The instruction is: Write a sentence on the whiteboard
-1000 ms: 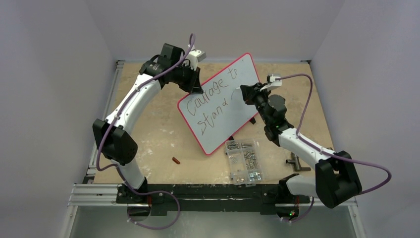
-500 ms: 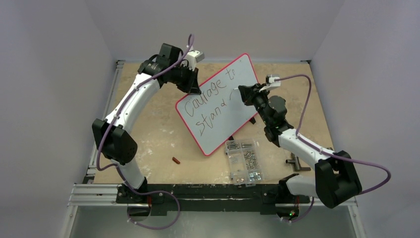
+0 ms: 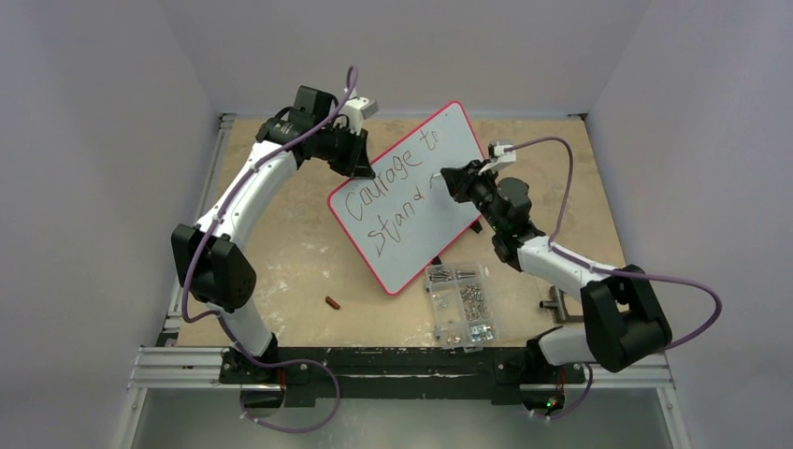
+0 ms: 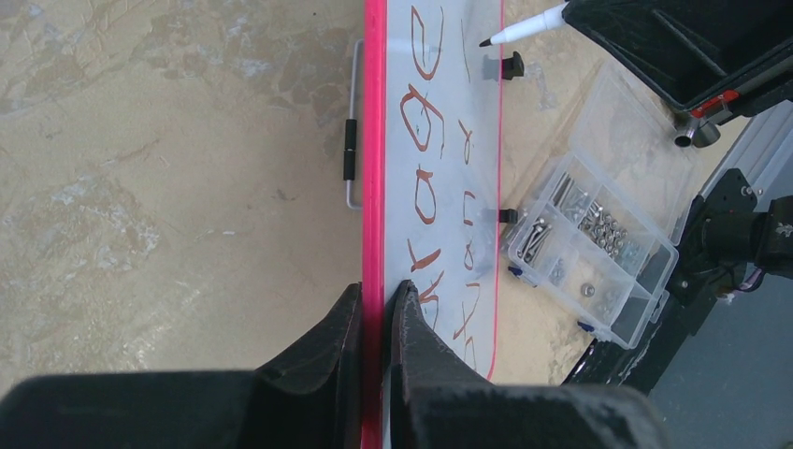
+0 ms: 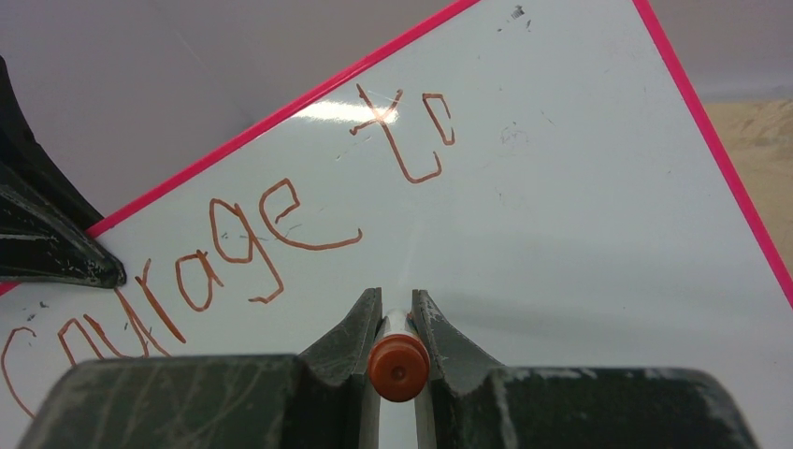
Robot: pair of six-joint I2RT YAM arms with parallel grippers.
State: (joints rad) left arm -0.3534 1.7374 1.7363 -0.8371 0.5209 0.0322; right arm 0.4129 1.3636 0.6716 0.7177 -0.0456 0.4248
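Tan tabletop [image 3: 299, 248] — whiteboard [image 3: 423, 245], grey walls [image 3: 89, 140]

Only writing seen is the sentence [image 3: 391, 185], handwritten in marker on the whiteboard [image 3: 416, 251]. The upper line reads "Courage to" and the lower line reads "stand", followed by one short stroke too slight to read as a letter. Strokes look dark from the top camera and reddish-brown in both wrist views; the right wrist view catches the upper line only.
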